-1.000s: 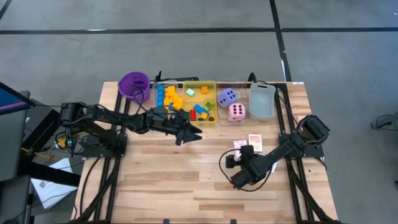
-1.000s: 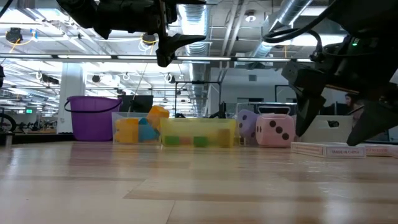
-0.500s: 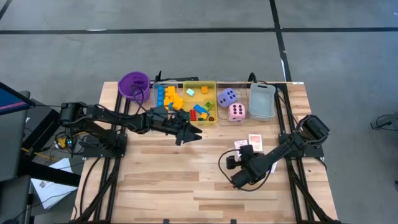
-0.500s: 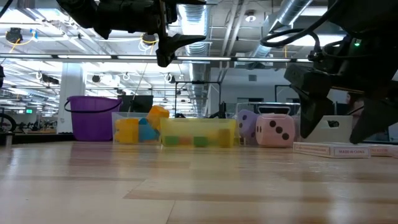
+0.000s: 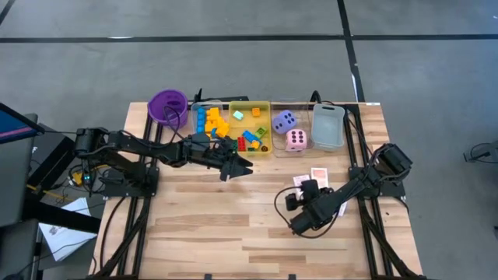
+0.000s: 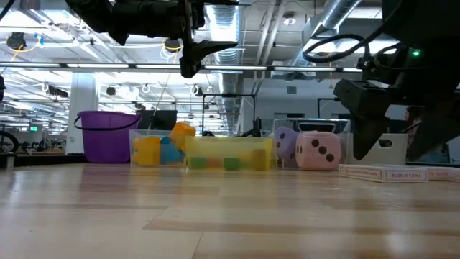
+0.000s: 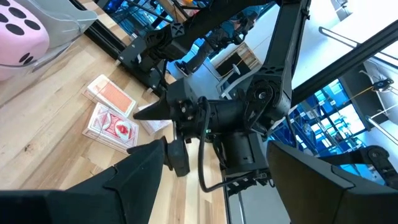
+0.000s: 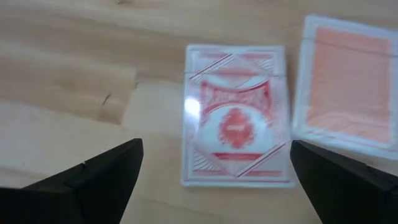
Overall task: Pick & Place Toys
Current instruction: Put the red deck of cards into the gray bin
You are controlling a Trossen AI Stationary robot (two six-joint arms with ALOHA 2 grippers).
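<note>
Three small card boxes lie flat on the table at the right: a red-patterned one (image 8: pixel 236 134) (image 5: pixel 300 180), an orange-backed one (image 8: pixel 348 112) (image 5: pixel 319 177) and one partly hidden by my right arm. My right gripper (image 8: pixel 216 152) (image 5: pixel 305 188) hangs open, slanting down over the red-patterned box, one finger on either side of it and not touching. My left gripper (image 5: pixel 236 167) (image 6: pixel 210 49) is open and holds nothing, high above the table's middle, pointing level. Coloured blocks lie in the clear tray (image 5: pixel 202 120) and the yellow tray (image 5: pixel 268 128). A purple die (image 5: pixel 284 120) and a pink die (image 5: pixel 296 140) rest in another clear tray.
A purple cup (image 5: pixel 167 105) stands at the far left. A grey tray (image 5: pixel 328 127) sits at the far right beside the dice. The trays and dice form a row along the far edge. Bare wood stretches across the near half of the table (image 5: pixel 233 233).
My right gripper has rolled about its wrist and tipped a little while staying over the card boxes, still open. The cards have shifted slightly to the right.
</note>
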